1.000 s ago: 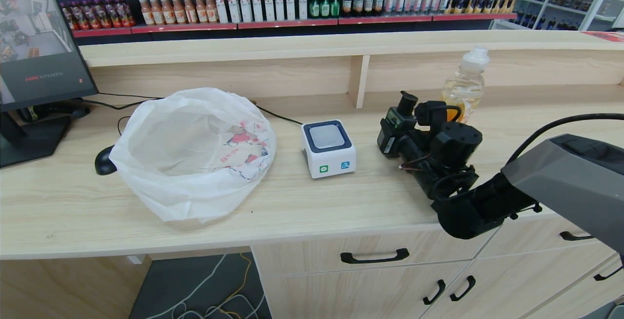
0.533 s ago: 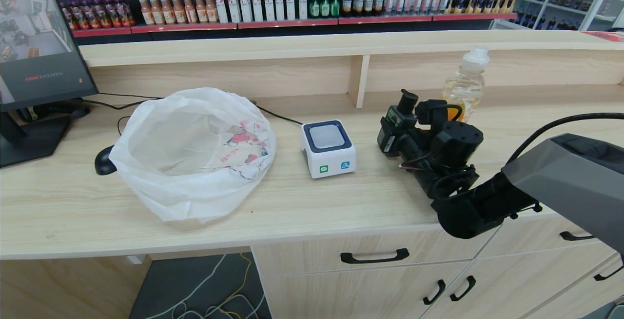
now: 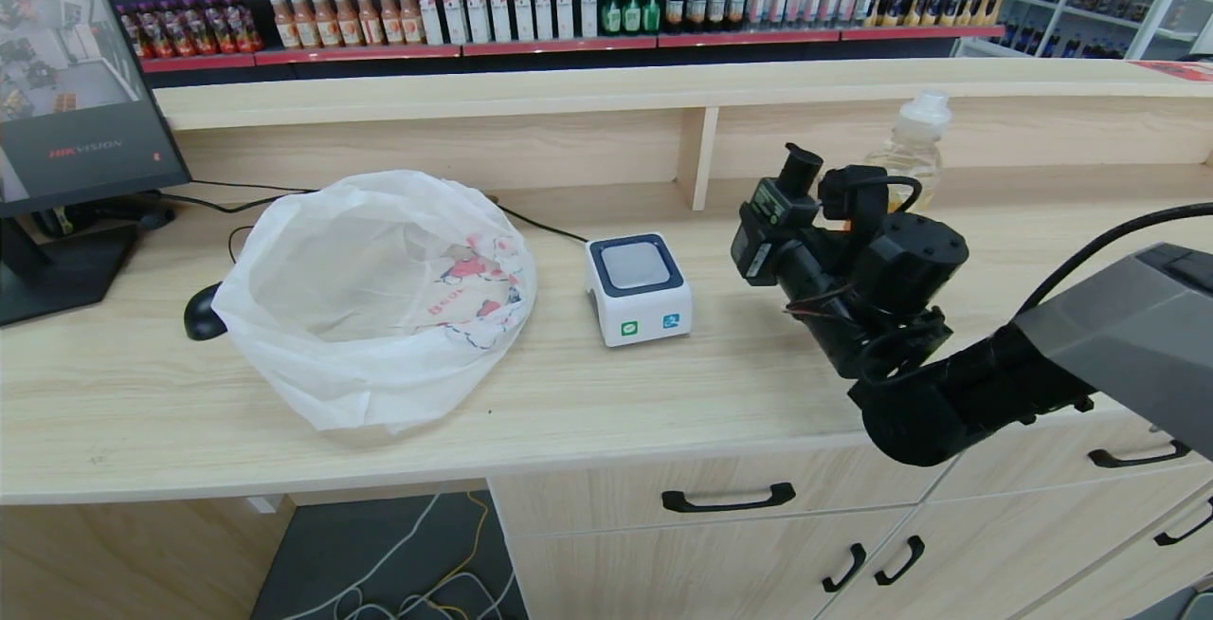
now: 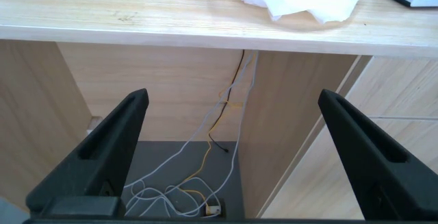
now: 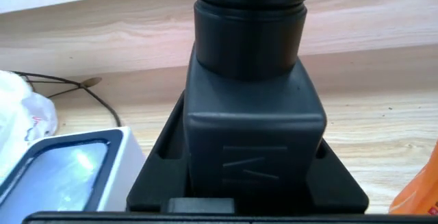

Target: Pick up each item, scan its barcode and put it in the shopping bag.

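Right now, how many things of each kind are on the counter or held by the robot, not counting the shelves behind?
shopping bag: 1
scanner: 1
clear bottle: 1
dark capped item, held above the counter: 1
computer mouse: 1
monitor: 1
Total: 6

Bright, even overhead light. Counter point(image 3: 606, 402) uniformly lit; shopping bag point(image 3: 379, 298) casts a faint soft shadow at its near side. Pale glare on scanner point(image 3: 637, 290) window — head view bows at its edges.
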### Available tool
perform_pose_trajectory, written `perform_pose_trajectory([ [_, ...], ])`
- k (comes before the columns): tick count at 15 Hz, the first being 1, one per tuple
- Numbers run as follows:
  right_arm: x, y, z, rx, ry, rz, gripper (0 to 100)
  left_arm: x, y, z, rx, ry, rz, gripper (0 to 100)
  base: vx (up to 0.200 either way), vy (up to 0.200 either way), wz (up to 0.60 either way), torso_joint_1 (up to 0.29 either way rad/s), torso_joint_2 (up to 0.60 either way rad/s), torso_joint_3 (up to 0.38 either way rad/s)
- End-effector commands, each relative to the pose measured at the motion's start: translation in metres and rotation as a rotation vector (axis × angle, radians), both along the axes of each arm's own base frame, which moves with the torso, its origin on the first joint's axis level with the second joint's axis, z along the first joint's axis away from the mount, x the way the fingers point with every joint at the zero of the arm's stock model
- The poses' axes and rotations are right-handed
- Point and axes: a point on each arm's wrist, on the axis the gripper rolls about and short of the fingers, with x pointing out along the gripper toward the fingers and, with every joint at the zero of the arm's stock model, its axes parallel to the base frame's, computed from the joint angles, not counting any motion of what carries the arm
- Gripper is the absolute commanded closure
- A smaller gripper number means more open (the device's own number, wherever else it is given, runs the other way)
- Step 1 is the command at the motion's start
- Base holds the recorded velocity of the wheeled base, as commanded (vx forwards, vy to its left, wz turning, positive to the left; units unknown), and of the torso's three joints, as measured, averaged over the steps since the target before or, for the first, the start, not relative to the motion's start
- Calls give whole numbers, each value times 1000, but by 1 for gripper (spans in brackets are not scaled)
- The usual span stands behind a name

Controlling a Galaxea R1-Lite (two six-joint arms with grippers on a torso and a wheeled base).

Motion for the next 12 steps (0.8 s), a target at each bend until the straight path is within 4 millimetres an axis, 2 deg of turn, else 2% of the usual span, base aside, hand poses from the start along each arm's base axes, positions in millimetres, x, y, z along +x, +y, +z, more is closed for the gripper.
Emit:
perform_pose_trajectory([
  [1,-30,3,9,-3,-29,34,100,0,0,0,0,0,1,0,0,0,0,0,0,0],
  [5,-95,-19,-3,-47,19,58,100,0,0,0,0,0,1,0,0,0,0,0,0,0],
  [8,-150,-26,4,-53,43,115,100,0,0,0,0,0,1,0,0,0,0,0,0,0],
  [10,-170,-36,7,-46,42,136,100,0,0,0,0,0,1,0,0,0,0,0,0,0],
  [12,-184,-36,8,-14,53,194,100,0,0,0,0,0,1,0,0,0,0,0,0,0],
])
